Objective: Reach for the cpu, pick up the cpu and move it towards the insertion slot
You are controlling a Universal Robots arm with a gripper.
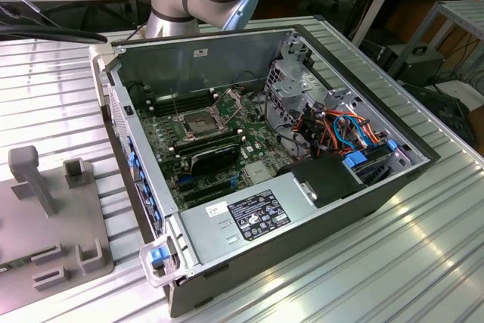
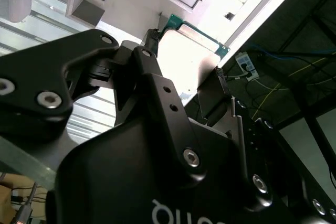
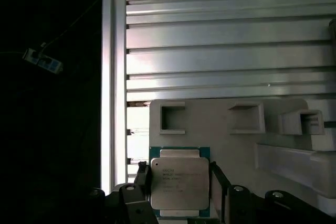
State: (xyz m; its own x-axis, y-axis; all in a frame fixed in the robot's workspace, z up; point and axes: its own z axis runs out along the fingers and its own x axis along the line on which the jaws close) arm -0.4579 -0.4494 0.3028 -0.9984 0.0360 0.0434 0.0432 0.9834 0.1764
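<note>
So your claw (image 3: 181, 182) has its two black fingers (image 3: 143, 174) sitting against opposite side edges of the cpu (image 3: 176, 183); in both wrist views it looks clamped on the chip, or at least pinching it, right over the grey holder tray (image 3: 226, 135). I can't tell if the chip has cleared the tray or is resting on it.

Handling-wise, I'd treat it as a light, rigid little plate: no flex, but smooth metal on top and a thin green board rim (image 2: 202, 34), so it'll likely slip or tilt if the pinch is off-centre. The underside contacts are the fragile bit, so edges are the only sane place to hold, which is where you are.

It's basically square, no real long axis. Lid faces up toward the camera, flat to the tray, edges parallel to the tray's pockets (image 3: 173, 118).

Beyond the tray, the ribbed table (image 3: 220, 35). The insertion slot (image 1: 198, 121) is well apart, inside the open case (image 1: 302, 209).
</note>
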